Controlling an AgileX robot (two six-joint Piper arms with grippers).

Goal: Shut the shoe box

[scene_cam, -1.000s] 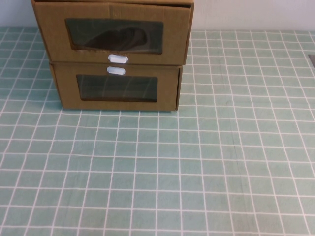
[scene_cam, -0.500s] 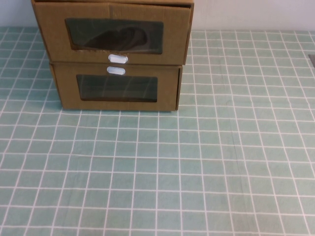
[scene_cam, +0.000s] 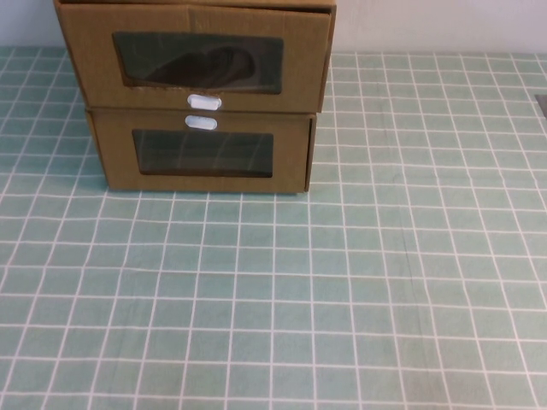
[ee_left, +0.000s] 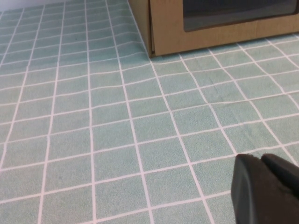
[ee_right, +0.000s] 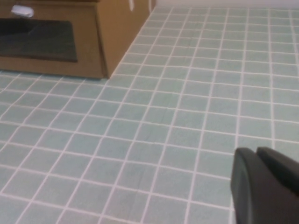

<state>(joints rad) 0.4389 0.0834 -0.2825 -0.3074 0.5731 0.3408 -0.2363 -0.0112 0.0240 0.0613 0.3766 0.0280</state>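
The shoe box is the upper of two stacked brown cardboard boxes at the back left in the high view. A dark shoe shows through its window, and its white pull tab sits below the window. Its front panel stands a little forward of the box under it. Neither arm appears in the high view. My left gripper hovers low over the tiled cloth, shut and empty, well in front of the boxes. My right gripper is likewise shut and empty, out to the right of the boxes.
The lower matching box rests on the green tiled tablecloth, its white tab above its window. Its corner shows in the left wrist view and its side in the right wrist view. A white wall runs behind.
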